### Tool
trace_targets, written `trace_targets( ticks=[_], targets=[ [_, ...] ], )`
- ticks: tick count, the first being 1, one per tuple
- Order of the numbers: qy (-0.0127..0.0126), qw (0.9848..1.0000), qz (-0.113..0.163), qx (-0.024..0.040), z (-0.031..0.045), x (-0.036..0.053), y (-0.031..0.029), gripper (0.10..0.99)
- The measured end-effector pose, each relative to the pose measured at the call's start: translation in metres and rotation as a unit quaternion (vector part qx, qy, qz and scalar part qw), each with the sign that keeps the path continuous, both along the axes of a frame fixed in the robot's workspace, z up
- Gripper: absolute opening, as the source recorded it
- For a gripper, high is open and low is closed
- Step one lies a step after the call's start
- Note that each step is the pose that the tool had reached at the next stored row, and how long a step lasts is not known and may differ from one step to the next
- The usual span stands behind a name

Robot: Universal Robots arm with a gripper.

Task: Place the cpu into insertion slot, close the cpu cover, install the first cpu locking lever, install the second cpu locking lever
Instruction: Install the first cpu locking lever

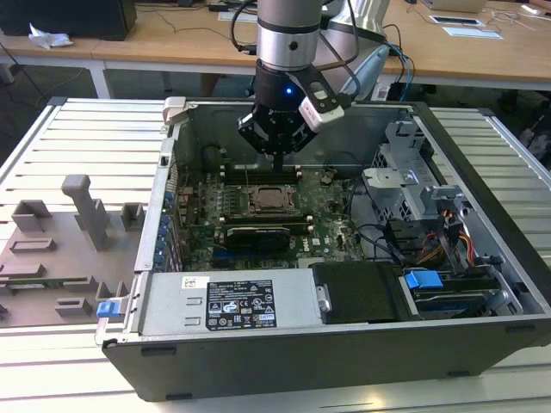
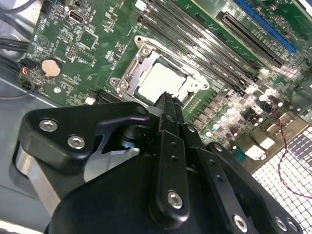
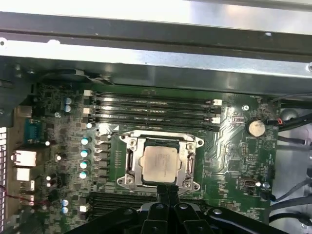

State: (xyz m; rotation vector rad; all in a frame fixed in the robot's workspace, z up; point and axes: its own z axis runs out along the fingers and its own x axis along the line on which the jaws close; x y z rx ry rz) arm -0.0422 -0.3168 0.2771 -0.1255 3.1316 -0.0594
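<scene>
One cpu (image 3: 160,163) in insertion slot (image 3: 128,168), claw (image 3: 166,191) near

One cpu (image 3: 159,163), one cpu cover (image 3: 161,140), one coin battery (image 3: 255,127) (round, silvery).

The small square silver-beige cpu (image 3: 159,164) lies in the square metal-rimmed insertion slot (image 3: 195,145) on the green circuit board (image 3: 229,151), long black memory slots (image 3: 151,109) beside it, the black gripper (image 3: 168,188) hanging over the slot's edge.
</scene>
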Motion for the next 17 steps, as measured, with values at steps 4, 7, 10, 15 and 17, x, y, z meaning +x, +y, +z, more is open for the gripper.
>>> trace_targets(
  ticks=[4, 7, 10, 15, 17],
  targets=[
    [0.0000, 1.0000, 0.000, -0.0001, 0.0001, -0.0009, 0.0000, 0.106],
    [-0.0001, 1.0000, 0.000, -0.0001, 0.0001, -0.0072, 0.0000, 0.106],
    [-0.0001, 1.0000, 0.000, -0.0001, 0.0001, -0.0173, 0.0000, 0.106],
    [-0.0002, 1.0000, 0.000, 0.0000, 0.0001, -0.0371, 0.0000, 0.106],
    [-0.0002, 1.0000, 0.000, 0.0000, 0.0001, -0.0415, 0.0000, 0.106]
  ],
)
